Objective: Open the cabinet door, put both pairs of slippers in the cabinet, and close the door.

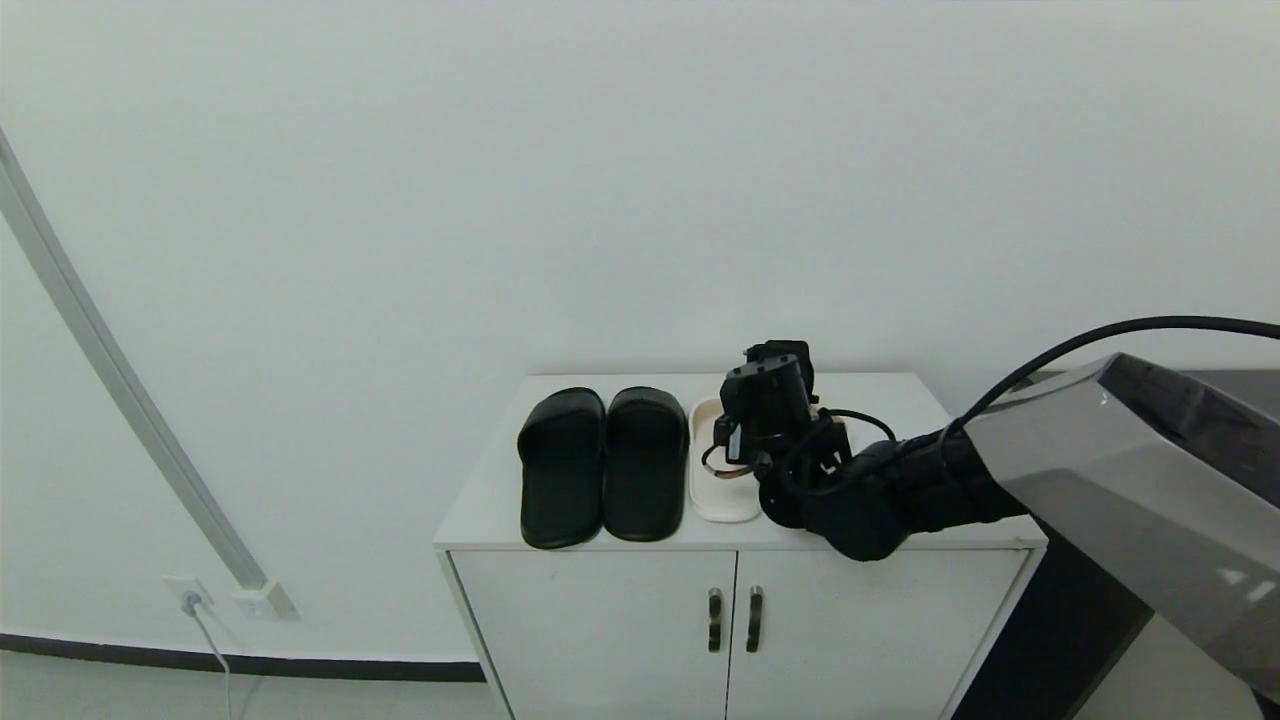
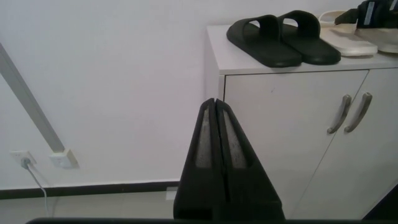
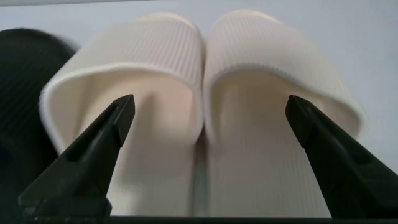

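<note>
The white 2-door cabinet (image 1: 590, 640) is standing shut, with black rubber slide slippers (image 1: 620, 465) and cream ribbed foam slippers (image 3: 249, 74) lying side by side on top. The right jaws are gaping wide, straddling the cream pair; closing evenly and centred should, I judge, be pinching both together. The left jaws are pressing together, hanging low off the cabinet's left front.

We see the white cabinet (image 1: 490, 500), both doors shut, carrying two pairs of slippers on its flat top. The black slippers (image 1: 562, 465) lie side by side toward the left. The cream slippers (image 1: 712, 495) lie just beside them on the right.
</note>
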You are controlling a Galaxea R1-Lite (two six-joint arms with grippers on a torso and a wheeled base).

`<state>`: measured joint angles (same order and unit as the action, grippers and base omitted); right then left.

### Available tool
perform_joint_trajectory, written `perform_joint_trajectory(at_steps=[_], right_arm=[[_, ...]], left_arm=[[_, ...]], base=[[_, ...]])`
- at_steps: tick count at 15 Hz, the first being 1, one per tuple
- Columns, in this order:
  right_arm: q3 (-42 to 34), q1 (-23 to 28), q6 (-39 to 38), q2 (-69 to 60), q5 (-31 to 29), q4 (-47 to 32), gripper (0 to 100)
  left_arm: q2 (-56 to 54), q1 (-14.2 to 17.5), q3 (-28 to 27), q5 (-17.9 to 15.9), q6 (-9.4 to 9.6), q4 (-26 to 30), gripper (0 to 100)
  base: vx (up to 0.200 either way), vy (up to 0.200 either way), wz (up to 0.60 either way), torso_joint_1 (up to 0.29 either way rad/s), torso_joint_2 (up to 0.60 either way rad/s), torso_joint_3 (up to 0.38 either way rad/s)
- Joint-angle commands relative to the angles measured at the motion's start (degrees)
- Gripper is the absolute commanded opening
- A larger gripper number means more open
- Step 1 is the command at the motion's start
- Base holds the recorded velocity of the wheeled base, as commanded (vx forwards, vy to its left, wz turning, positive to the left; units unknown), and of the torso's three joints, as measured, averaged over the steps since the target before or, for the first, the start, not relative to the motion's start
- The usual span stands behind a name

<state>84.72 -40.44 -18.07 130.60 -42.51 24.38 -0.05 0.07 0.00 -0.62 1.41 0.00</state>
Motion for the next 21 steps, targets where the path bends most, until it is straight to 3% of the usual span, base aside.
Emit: perform_joint_trajectory(at_steps=[1, 5, 6, 14, 18, 21], right_arm=[[2.5, 0.5, 0.0, 2.2, 0.0, 0.1, 100], [5.4, 1.6, 1.4, 3.7, 0.0, 0.0, 100], [5.5, 1.6, 1.5, 3.6, 0.0, 0.0, 0], [2.1, 1.1, 2.1, -0.2, 0.0, 0.0, 0], [-13.4, -3.3, 2.8, -15.0, 2.5, 0.1, 0], [-29.9, -7.8, 7.1, -30.1, 9.5, 5.8, 0]], left_arm=[[0.0, 0.0, 0.0, 0.0, -0.01, 0.0, 0], [0.0, 0.0, 0.0, 0.0, -0.01, 0.0, 0], [0.0, -0.1, 0.0, 0.0, -0.01, 0.0, 0], [0.0, 0.0, 0.0, 0.0, -0.01, 0.0, 0], [0.0, 0.0, 0.0, 0.0, -0.01, 0.0, 0], [0.0, 0.0, 0.0, 0.0, -0.01, 0.0, 0]], base=[[0.000, 0.000, 0.00, 0.000, 0.00, 0.000], [0.000, 0.000, 0.00, 0.000, 0.00, 0.000], [0.000, 0.000, 0.00, 0.000, 0.00, 0.000], [0.000, 0.000, 0.00, 0.000, 0.00, 0.000], [0.000, 0.000, 0.00, 0.000, 0.00, 0.000], [0.000, 0.000, 0.00, 0.000, 0.00, 0.000]])
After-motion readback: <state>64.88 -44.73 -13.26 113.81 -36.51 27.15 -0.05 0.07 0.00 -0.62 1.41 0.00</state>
